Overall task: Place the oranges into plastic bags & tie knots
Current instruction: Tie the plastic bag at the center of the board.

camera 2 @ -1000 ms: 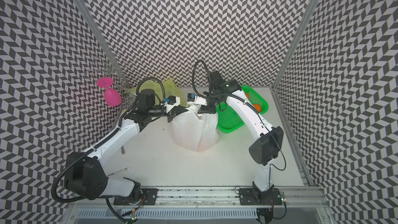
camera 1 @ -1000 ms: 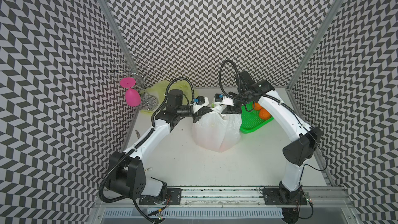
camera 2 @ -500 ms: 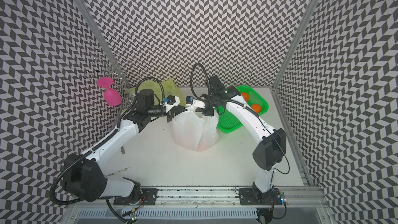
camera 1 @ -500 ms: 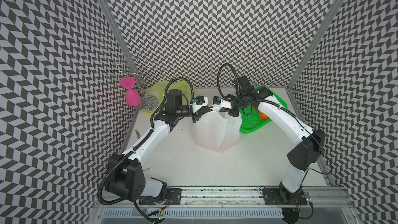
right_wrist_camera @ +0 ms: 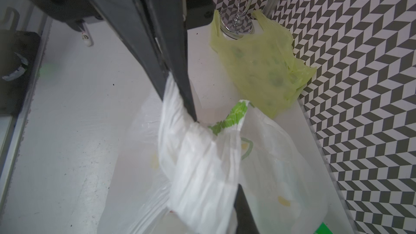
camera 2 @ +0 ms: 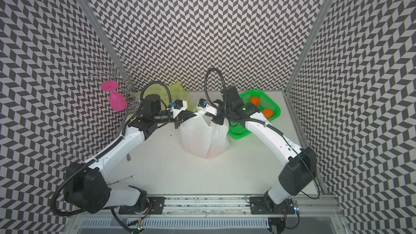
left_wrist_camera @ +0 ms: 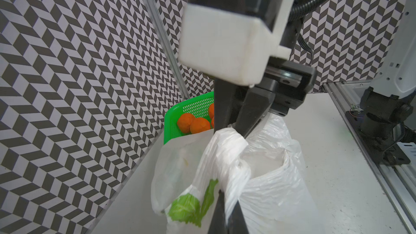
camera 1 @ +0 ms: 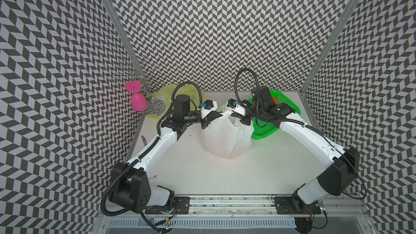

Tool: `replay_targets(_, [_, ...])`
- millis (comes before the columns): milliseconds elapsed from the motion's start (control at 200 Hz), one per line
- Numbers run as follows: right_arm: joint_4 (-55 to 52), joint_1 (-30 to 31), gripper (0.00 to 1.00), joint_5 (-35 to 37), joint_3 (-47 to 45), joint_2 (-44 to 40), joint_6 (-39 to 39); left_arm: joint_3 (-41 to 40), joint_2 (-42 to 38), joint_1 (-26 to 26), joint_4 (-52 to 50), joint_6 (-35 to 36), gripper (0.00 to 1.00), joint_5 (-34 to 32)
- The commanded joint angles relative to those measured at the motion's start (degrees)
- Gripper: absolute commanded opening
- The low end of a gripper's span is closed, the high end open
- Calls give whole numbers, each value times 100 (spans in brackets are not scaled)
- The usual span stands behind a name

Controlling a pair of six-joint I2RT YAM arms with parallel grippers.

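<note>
Chevron walls ring a white counter. Mid-frame, left claw is clenched on handle plastic of the white bag; right claw, just beside it across the bag's top, pinches handle plastic too. Oranges wait in the basket, upper right.

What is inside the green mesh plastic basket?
Small round oranges lie in the green mesh plastic basket; at least three show. The right arm covers part, so the count is uncertain.

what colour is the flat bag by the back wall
Yellow-green bag with faint darker green prints; the right wrist view shows it best.
</note>
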Motion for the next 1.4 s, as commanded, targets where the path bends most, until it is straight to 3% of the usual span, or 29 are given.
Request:
replay_targets(0, [1007, 37, 12, -7, -192, -298, 718, -123, -113, 5, 117, -127, 0, 53])
replay_targets(225, [1728, 161, 14, 390, -489, -327, 1578, -222, -113, 1, 276, -370, 0, 212])
replay_targets(486, [2022, 248, 17, 492, -491, -354, 1954, -217, -43, -4, 400, -651, 0, 227])
replay_targets(736, [2679, 374, 6, 1177, -814, -318, 2328, -226, 25, -4, 892, -1513, 0, 85])
replay_targets(1026, [2879, 377, 1, 1060, -888, -231, 2553, -111, 150, 1, 802, -1895, 0, 29])
replay_targets(1397, [3165, 239, 0, 582, -1263, -261, 2346, -28, -121, 200, 269, -1605, 42, 149])
